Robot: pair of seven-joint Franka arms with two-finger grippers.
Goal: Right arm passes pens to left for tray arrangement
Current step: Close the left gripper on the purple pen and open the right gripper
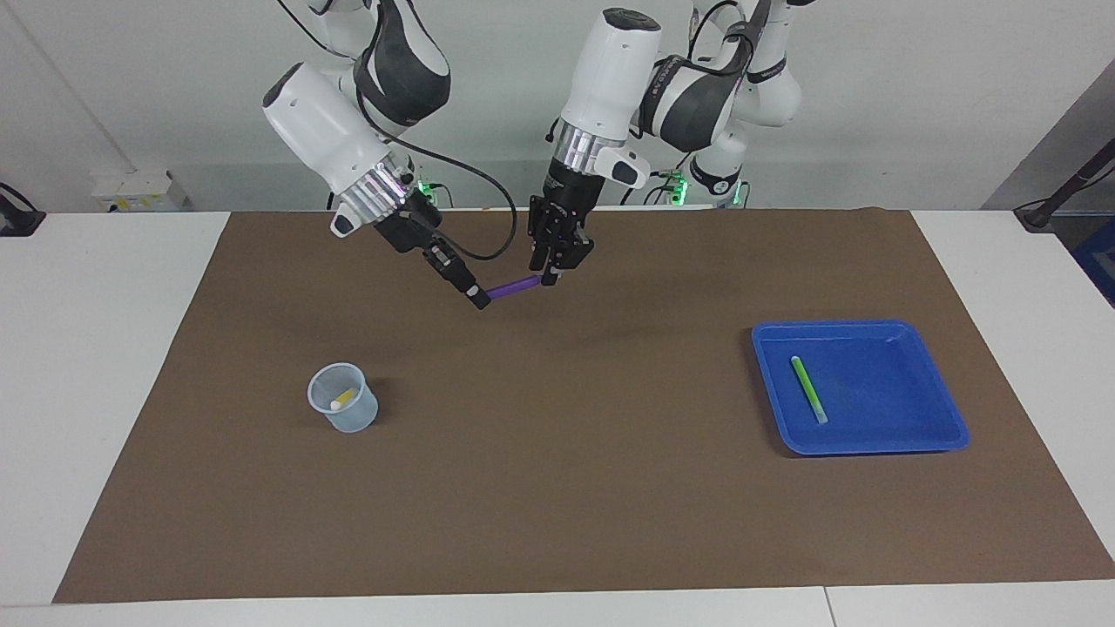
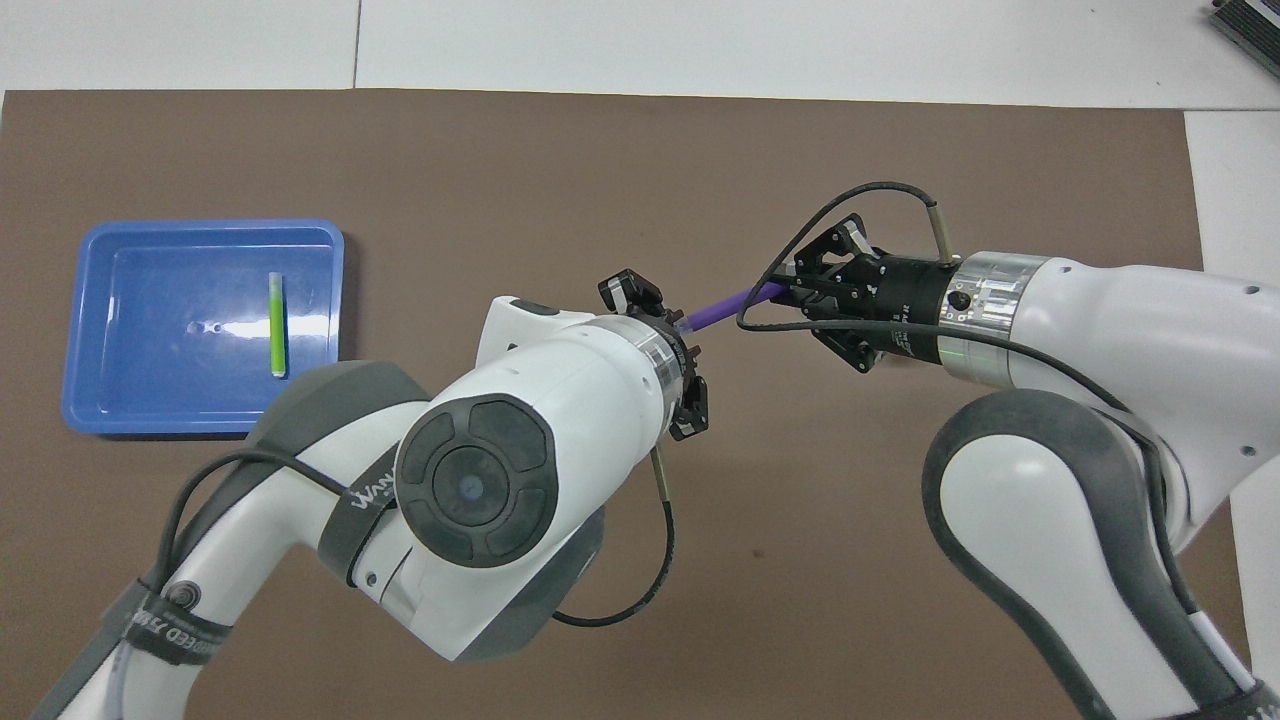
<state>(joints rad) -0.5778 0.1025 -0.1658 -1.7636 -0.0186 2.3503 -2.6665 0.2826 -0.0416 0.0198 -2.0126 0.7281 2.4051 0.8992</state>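
In the facing view, the purple pen (image 1: 511,286) is held up in the air over the mat (image 1: 575,488), so it can be passed from one arm to the other. One end is pinched by the right gripper (image 1: 478,300), which comes in slanted from the right arm's end. The other end is inside the left gripper (image 1: 549,279), which points down, and its jaws are closing on the pen. The green pen (image 1: 808,389) is already laid in the tray (image 1: 945,418), toward the left arm's end. The yellow pen (image 1: 341,400) is kept in the cup (image 1: 341,420), toward the right arm's end, farther from the robots than the grippers. In the overhead view, the purple pen (image 2: 728,304) is seen stretched between the right gripper (image 2: 782,290) and the left gripper (image 2: 680,325). The left gripper's tips are in sight beyond its own arm. The way to the tray (image 2: 75,400) is not blocked by anything.
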